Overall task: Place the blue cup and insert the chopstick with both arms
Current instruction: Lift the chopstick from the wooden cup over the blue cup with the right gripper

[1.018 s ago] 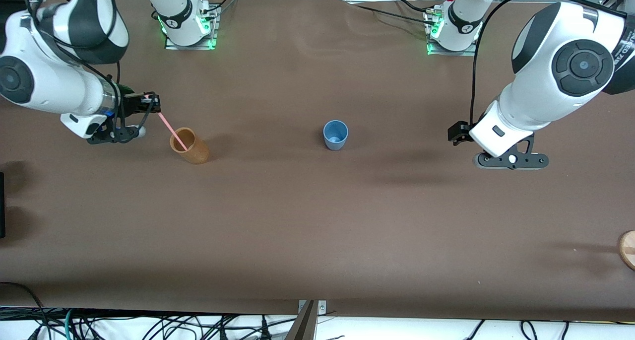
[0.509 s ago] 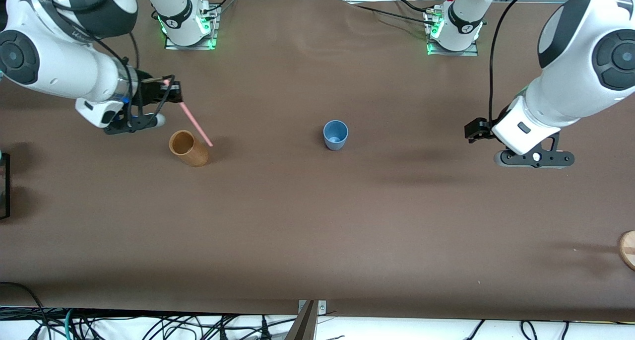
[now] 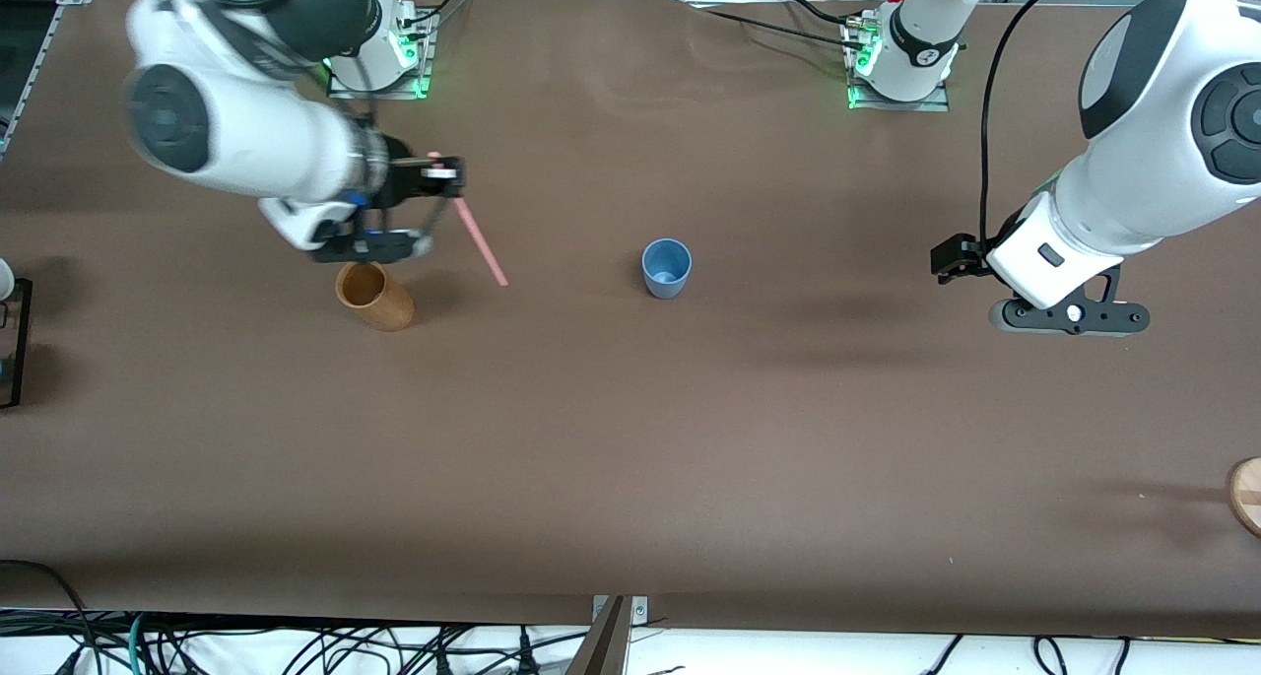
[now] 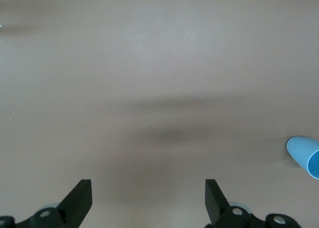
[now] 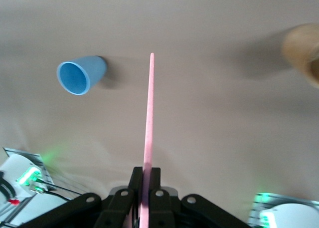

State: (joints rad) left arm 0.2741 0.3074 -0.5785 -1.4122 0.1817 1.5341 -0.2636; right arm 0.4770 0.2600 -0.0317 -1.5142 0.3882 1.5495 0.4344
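Observation:
The blue cup (image 3: 666, 266) stands upright at mid-table with nothing in it. It also shows in the right wrist view (image 5: 79, 76) and at the edge of the left wrist view (image 4: 304, 155). My right gripper (image 3: 448, 177) is shut on the upper end of the pink chopstick (image 3: 480, 239), up in the air over the table between the tan wooden cup (image 3: 374, 297) and the blue cup. In the right wrist view the chopstick (image 5: 149, 118) runs straight out from the gripper (image 5: 146, 180). My left gripper (image 3: 948, 258) is open and empty (image 4: 147, 203), over bare table toward the left arm's end.
The tan wooden cup (image 5: 304, 58) stands toward the right arm's end, with nothing in it. A round wooden piece (image 3: 1246, 496) lies at the table edge at the left arm's end. A black object (image 3: 12, 340) sits at the right arm's end.
My right gripper has lifted the chopstick out of the tan wooden cup and carried it toward the blue cup. My left arm has drawn back a little toward its own end.

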